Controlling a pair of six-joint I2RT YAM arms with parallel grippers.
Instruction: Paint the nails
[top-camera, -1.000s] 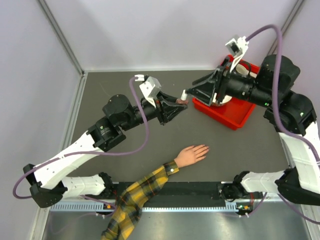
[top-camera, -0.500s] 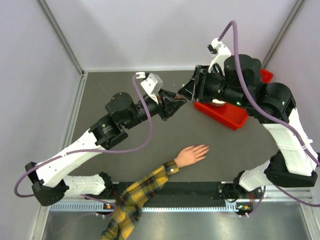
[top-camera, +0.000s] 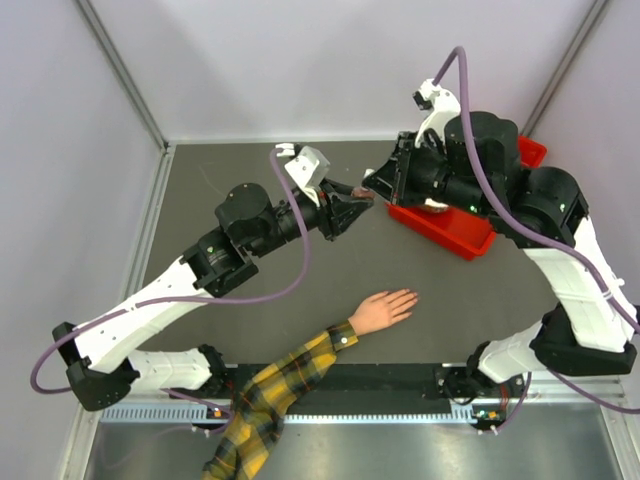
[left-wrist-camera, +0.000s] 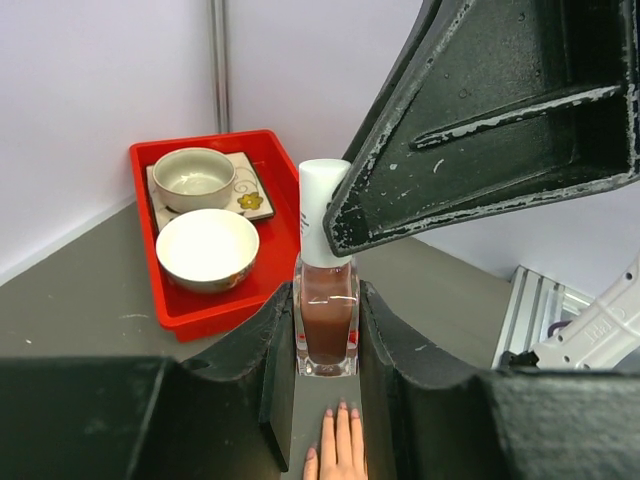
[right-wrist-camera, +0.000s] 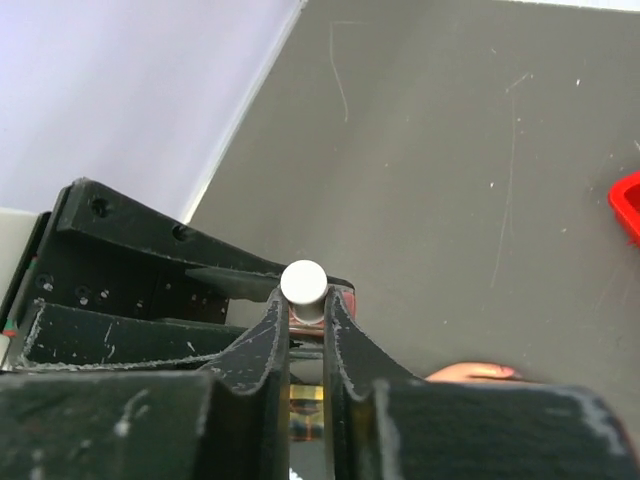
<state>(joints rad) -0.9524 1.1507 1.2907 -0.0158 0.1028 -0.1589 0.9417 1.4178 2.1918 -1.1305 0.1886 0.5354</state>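
My right gripper (right-wrist-camera: 305, 305) just clamped the white cap (right-wrist-camera: 303, 281) — left gripper (left-wrist-camera: 327, 335) grips the bottle (left-wrist-camera: 326, 320); uncapping next, I judge.

From above the nails (top-camera: 412, 296) are too small to make out. The left wrist view's edge cuts off the mannequin hand (left-wrist-camera: 340, 445); the right hand (right-wrist-camera: 305, 303) hides the bottle (right-wrist-camera: 303, 282) body and all but a sliver, probably fingertips.

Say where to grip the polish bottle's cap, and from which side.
Grip the white cap across its round sides, from its free end: it sticks out above the left claw clamping the glass body. The right claw is shut on it.
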